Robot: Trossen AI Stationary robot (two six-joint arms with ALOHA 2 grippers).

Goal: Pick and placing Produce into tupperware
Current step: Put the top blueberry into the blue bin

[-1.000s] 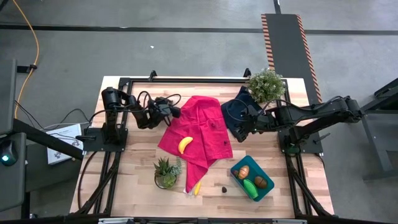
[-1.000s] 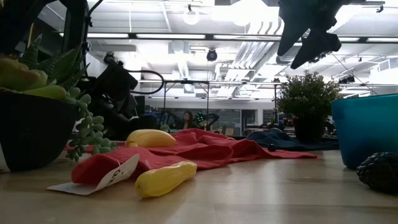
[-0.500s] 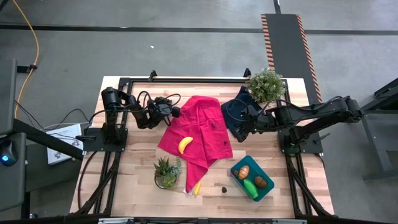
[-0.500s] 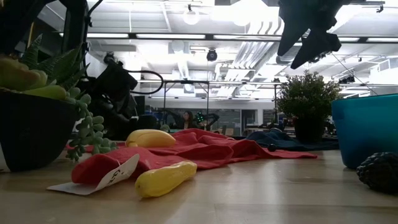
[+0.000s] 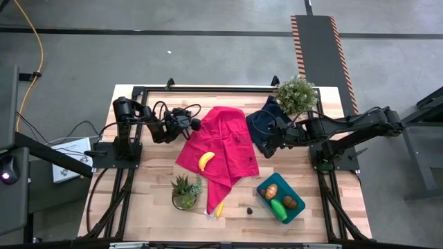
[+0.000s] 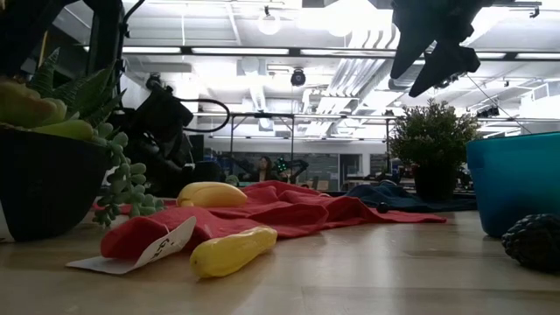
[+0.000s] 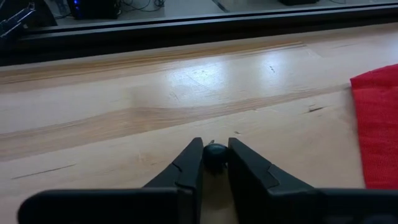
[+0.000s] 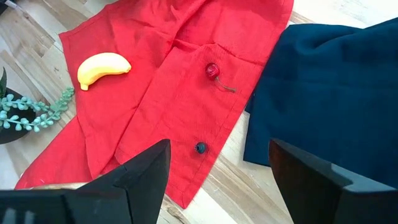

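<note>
Yellow bananas (image 5: 205, 160) number one (left gripper (image 7: 216, 163) pinches one dark berry (image 7: 216, 154), right gripper (image 8: 214, 171) gapes).

- Left arm (image 5: 142, 121): dark, jointed segments, with looping black cables along it.
- Left hand (image 7: 215, 163): two black fingers (image 7: 189, 168), each tapering to a wedge tip, on a wide black bar.
- Right arm (image 5: 346, 128): long, dark, slim links.
- Right hand (image 8: 217, 174): two broad, matte black fingers (image 8: 146, 168) with angular, faceted edges.
</note>
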